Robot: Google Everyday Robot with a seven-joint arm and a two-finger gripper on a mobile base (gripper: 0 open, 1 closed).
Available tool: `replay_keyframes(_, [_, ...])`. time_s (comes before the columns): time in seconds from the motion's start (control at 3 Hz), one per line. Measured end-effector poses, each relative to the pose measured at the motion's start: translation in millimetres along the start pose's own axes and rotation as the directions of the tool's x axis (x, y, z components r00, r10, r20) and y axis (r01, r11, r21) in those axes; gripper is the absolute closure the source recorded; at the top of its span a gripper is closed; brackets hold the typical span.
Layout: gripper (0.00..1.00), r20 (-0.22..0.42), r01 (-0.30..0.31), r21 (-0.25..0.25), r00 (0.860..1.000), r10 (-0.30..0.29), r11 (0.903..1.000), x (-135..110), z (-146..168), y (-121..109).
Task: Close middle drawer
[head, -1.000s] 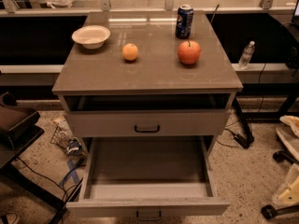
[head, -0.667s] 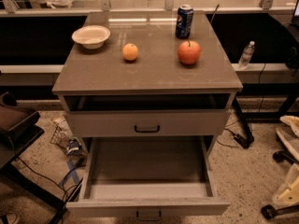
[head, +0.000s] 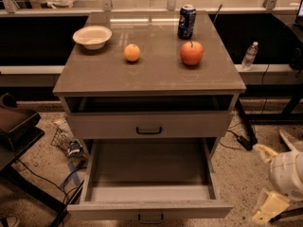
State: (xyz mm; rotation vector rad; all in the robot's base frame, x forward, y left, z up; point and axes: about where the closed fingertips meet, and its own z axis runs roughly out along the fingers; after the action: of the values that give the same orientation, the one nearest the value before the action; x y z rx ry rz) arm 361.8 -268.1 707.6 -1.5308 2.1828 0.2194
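Desk [head: 118, 74]: a grey-brown cabinet top with square edges that carries four items, all set well back from the front edge.
- White bowl [head: 92, 36] at rear left.
- Red apple [head: 191, 53] at right of centre, with a blue soda can [head: 187, 21] upright just behind it.
- Orange [head: 132, 52] between bowl and apple, apart from both.

Upper drawer [head: 149, 124]: wide, low grey face with a dark handle. It is out a little, with a dark gap above it.

Middle drawer [head: 149, 210]: directly below the upper drawer and pulled far out toward the camera.
- The long grey tray is bare, and the side rails are visible.
- The flat front sits at the lower frame edge, with its dark loop handle [head: 150, 217] centred and partly cut off.
- Nothing lies in the tray or across the front.

Floor:
- Left: a dark chair-like object [head: 16, 126], cables and small litter [head: 66, 143] near the drawer's left side.
- Right: speckled open floor, with a cable and plug by the cabinet leg.

Plastic bottle [head: 249, 56]: stands on the ledge to the right of the desk.

Claw [head: 279, 178]: low at the right edge of the frame, white and cream, beside the drawer's right front corner and clear of it. It is wide open.
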Motion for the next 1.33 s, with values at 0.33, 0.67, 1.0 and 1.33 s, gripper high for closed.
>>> replay_keyframes(0.33, [0.23,0.060,-0.032,-0.085,0.998,0.037,0.9959,38,87,34])
replay_keyframes(0.67, [0.45,0.099,-0.050,-0.156,0.993,0.066,0.9865,60,144,64])
replay_keyframes(1.0, [0.69,0.120,-0.079,-0.232,0.987,0.109,0.9696,76,190,89])
replay_keyframes(1.33, [0.99,0.126,-0.087,-0.253,0.985,0.122,0.9636,78,200,96])
